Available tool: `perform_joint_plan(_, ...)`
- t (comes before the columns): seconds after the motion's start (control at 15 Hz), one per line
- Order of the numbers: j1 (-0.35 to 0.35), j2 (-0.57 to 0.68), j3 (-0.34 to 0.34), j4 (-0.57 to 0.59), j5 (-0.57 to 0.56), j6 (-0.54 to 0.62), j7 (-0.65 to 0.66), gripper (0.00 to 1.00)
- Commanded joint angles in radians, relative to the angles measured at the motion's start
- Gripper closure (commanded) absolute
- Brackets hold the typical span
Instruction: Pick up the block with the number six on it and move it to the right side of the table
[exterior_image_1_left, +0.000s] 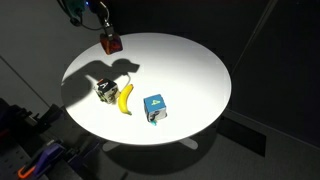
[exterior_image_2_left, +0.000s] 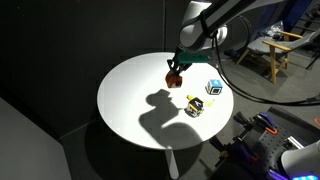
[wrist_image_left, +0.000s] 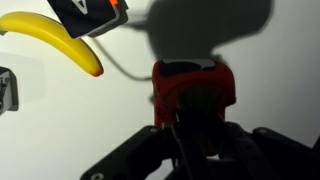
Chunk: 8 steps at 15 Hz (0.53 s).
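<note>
Table (exterior_image_1_left: 200, 70), round and white, dominates both exterior views. We see the gripper (exterior_image_1_left: 106, 36) clamped on the block with the number six (exterior_image_1_left: 109, 44), red face out, held clear of the tabletop near its rim. Banana (exterior_image_1_left: 126, 97) lies between black-and-white cube (exterior_image_1_left: 104, 90) and blue cube (exterior_image_1_left: 155, 107), well apart from it.

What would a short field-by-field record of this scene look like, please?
surface: round white table
gripper: shut on the block with the number six
held block: red face showing, numeral not readable; appears to hang above the table, its shadow cast apart from it
banana: lying flat, between the two loose cubes
black-and-white cube: close beside the banana
blue cube: on the banana's other side, apart from it
</note>
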<state>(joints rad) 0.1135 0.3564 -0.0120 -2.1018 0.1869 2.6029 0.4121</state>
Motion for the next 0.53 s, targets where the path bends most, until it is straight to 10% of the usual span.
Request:
perform_joint_plan(0.0, -0.029, -0.055, -0.020, -0.033, 0.026, -0.018, 0.044, 0.91)
perform_joint_plan(0.47, -0.069, -0.058, -0.060, -0.031, 0.034, -0.024, 0.095, 0.91)
